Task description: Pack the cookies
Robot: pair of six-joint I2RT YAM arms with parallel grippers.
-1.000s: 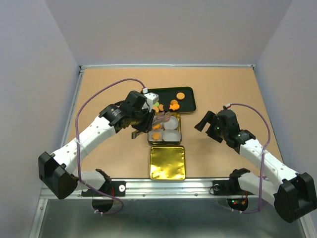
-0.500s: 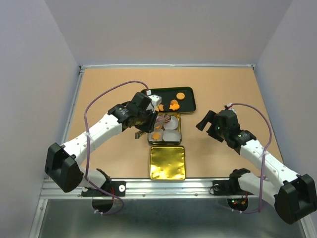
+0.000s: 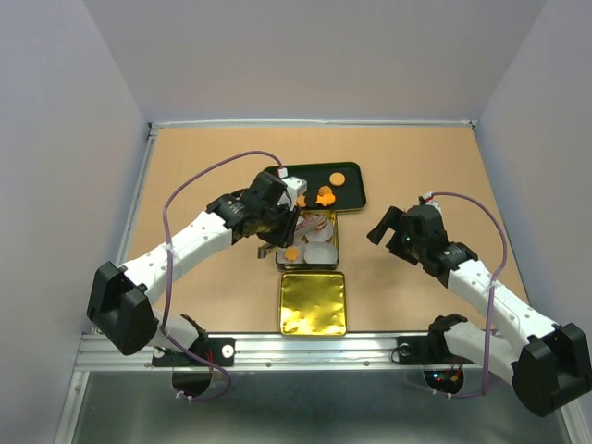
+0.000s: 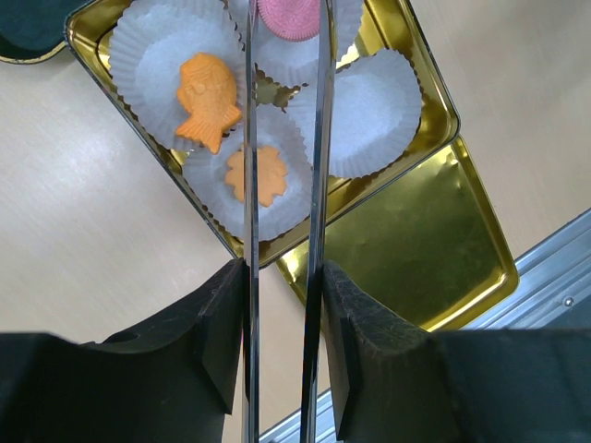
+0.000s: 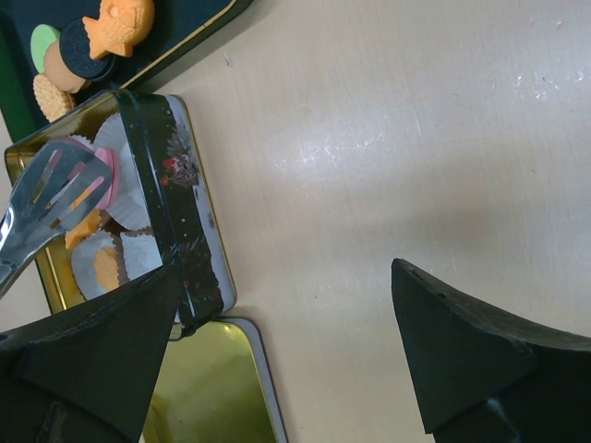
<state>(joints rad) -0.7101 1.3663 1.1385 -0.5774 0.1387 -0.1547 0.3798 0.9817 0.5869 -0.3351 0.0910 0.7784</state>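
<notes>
Inside the tin (image 4: 441, 109), four paper cups (image 4: 365, 111) are sitting two by two. Two of them are carrying one cookie each: an orange fish (image 4: 208, 88) and an orange leaf-like piece (image 4: 257, 175). Beyond the tin, one black tray (image 3: 351, 194) is holding more cookies (image 3: 325, 194). These are a second fish (image 5: 120, 20), a green round (image 5: 44, 44), a dark round (image 5: 88, 55), a tan one (image 5: 44, 92) and a round orange one (image 3: 338, 178) farther right. The left arm is covering the tray's near-left corner, so that count may be short. One gold lid (image 4: 416, 249) is lying face up just beside the tin, on its near side.

Everything is resting on a tan board table (image 3: 213, 157). Pale grey walls are rising on three sides, and a metal rail (image 3: 305, 347) is running along the near edge.

Over the tin, the left gripper (image 4: 282, 272) is squeezing a pair of tongs (image 5: 26, 217). Its fingers are pressing on both blades, which are standing a narrow gap apart. The tong tips are holding a pink round cookie at an empty cup. To the right of the tin and well apart from it, the right gripper (image 5: 284, 272) is hovering over bare table, jaws spread wide and gripping nothing. The tin's dark printed side wall is facing it.
</notes>
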